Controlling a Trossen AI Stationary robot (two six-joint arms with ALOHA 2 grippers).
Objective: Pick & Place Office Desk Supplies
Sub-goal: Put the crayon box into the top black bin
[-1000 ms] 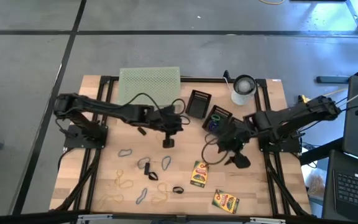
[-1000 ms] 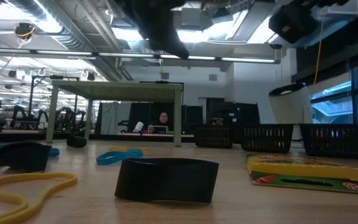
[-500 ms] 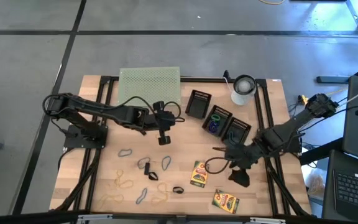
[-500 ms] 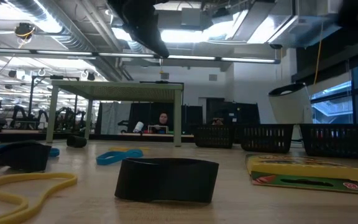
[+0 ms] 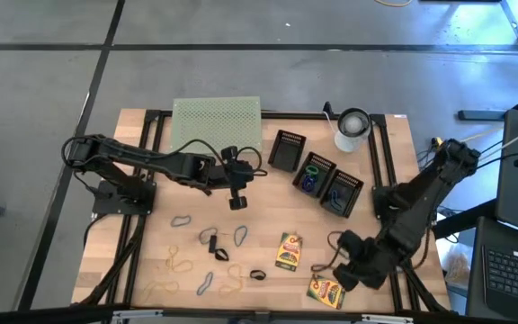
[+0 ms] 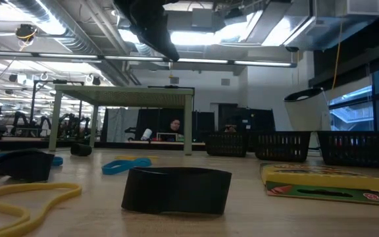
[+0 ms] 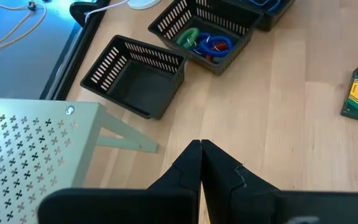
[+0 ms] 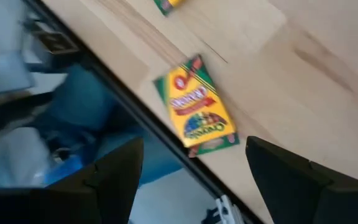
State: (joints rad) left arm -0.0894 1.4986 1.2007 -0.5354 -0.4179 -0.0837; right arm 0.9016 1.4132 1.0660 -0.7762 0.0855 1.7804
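Observation:
My right gripper (image 5: 329, 273) hangs open over the table's near right corner. One yellow-green crayon box (image 8: 194, 118) lies flat on the wood between its wide-spread fingers, untouched; in the high view this crayon box (image 5: 326, 291) is by the near edge. The second crayon box (image 5: 288, 251) lies left of it. My left gripper (image 5: 237, 202) is shut and empty above the table's middle; its fingertips (image 7: 201, 146) meet. Rubber bands (image 5: 180, 264) and small black clips (image 5: 218, 255) lie scattered near the front left.
Three black mesh baskets (image 5: 314, 172) stand in a slanted row at the far right, the middle one holding coloured bands (image 7: 201, 42). The pale green rack (image 5: 217, 121) and the white cup (image 5: 352, 129) stand along the far edge. The table's near edge (image 8: 123, 74) runs close beside the right gripper.
My right arm has swung from beside the baskets toward the table's near edge and now stands over the near crayon box. My left gripper drew back a little toward the left, then stayed still. Nothing on the table has moved.

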